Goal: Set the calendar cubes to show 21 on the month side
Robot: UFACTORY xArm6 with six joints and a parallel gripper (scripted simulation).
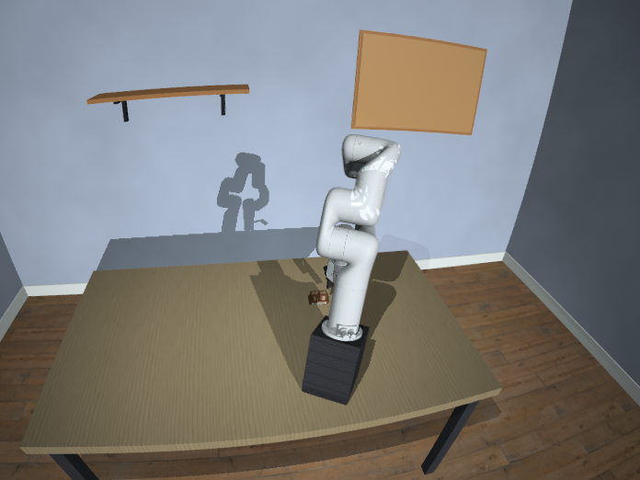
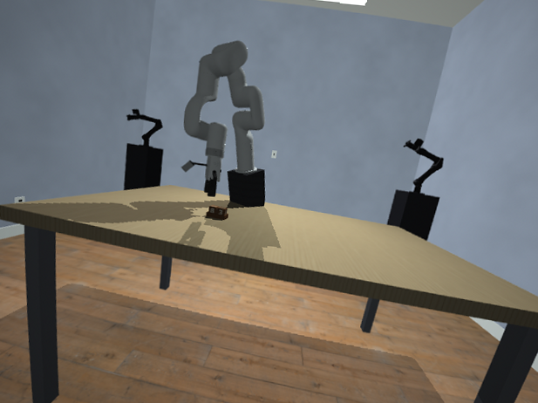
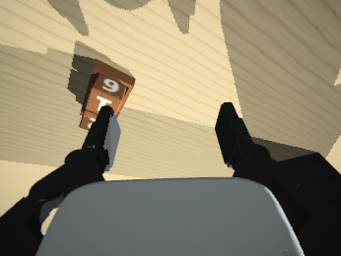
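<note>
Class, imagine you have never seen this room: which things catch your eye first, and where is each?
The pale arm rising from a black pedestal on the wooden table stands out first. Next to its foot sits a small brown calendar, a white 9 showing in the wrist view. The gripper hangs open above the table, beside the calendar.
</note>
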